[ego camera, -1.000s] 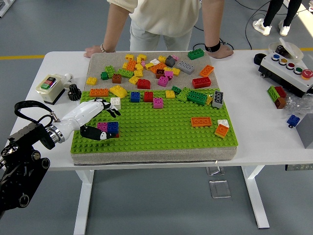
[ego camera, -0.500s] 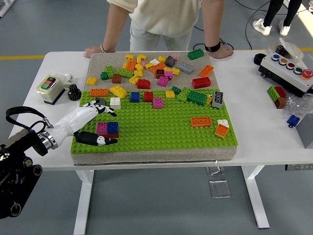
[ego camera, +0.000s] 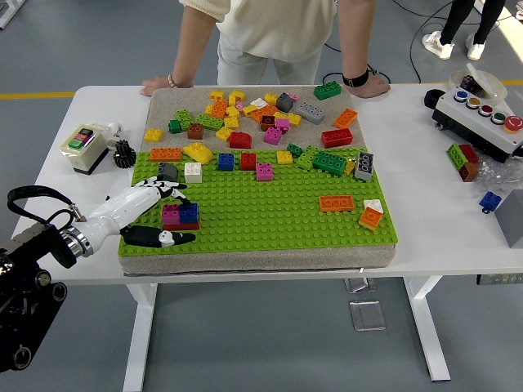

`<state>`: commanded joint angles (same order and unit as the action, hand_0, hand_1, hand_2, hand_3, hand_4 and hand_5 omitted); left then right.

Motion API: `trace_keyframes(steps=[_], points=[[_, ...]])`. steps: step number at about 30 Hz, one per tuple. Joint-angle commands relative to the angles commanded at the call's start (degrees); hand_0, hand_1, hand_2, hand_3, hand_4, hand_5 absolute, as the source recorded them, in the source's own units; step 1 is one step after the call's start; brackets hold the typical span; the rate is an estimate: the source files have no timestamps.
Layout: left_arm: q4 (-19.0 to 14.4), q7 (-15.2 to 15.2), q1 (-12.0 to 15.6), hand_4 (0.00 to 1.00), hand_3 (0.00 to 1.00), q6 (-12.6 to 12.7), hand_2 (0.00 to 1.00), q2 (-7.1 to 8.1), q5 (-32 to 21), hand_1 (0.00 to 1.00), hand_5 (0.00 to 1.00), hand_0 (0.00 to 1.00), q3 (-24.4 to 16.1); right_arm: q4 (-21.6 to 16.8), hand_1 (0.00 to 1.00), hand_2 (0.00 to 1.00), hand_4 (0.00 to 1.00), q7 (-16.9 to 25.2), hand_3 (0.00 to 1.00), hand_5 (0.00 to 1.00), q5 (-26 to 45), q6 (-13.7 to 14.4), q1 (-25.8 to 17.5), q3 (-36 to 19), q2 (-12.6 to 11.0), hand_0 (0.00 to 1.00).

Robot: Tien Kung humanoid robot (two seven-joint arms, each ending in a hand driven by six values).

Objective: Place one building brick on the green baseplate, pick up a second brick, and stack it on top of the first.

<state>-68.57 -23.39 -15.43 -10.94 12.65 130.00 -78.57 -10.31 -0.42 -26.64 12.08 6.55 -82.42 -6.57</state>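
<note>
Our left hand (ego camera: 155, 214) lies open at the near-left corner of the green baseplate (ego camera: 270, 208), fingers spread and holding nothing, thumb low along the near edge. Just beside the fingertips sit a magenta brick (ego camera: 170, 214) and a blue brick (ego camera: 189, 213), side by side on what looks like a red piece, all pressed onto the studs. We judge the stacking to be done or nearly so, with the hand clear of the bricks; the next move calls for either drawing the arm away or reaching toward the loose bricks (ego camera: 253, 114) heaped at the far edge of the mat. Our right arm is out of view.

We work at a white surface (ego camera: 433, 180) with a button box (ego camera: 82, 145) at its left edge and a control panel (ego camera: 482, 114) at the far-right corner. A person (ego camera: 270, 33) stands at the far side, both hands resting on the surface.
</note>
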Motion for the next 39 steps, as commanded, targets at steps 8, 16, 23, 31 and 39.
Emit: trace_keyframes(steps=[8,16,23,31,39], points=[[-0.2,0.1,0.0,0.998,0.661,-0.2,0.946,-0.08,0.0,0.965,0.817,0.998,0.0,0.0,0.658,0.711,0.922,-0.2,0.597,0.51,0.0,0.0,-0.1,0.0,0.0,0.74],[0.5,0.2,-0.3,0.998,0.656,-0.1,0.943,-0.27,0.0,0.962,0.816,0.998,0.2,0.0,0.658,0.711,0.922,-0.2,0.597,0.51,0.0,0.0,0.1,-0.2,-0.1,0.741],[0.8,0.3,-0.3,0.998,0.654,-0.2,0.941,-0.44,0.0,0.958,0.81,0.998,0.4,0.0,0.658,0.711,0.922,-0.2,0.597,0.51,0.1,0.1,0.2,-0.3,-0.1,0.741],[2.1,0.4,-0.8,0.998,0.652,0.1,0.936,-0.9,0.0,0.955,0.809,0.998,0.7,0.0,0.658,0.711,0.922,-0.2,0.597,0.51,0.1,0.0,0.2,-0.4,-0.1,0.74],[3.3,0.5,-1.1,0.998,0.65,0.6,0.935,-1.07,0.0,0.954,0.807,0.998,0.9,0.0,0.658,0.711,0.922,-0.2,0.598,0.511,0.1,0.0,0.2,-0.5,-0.1,0.739]])
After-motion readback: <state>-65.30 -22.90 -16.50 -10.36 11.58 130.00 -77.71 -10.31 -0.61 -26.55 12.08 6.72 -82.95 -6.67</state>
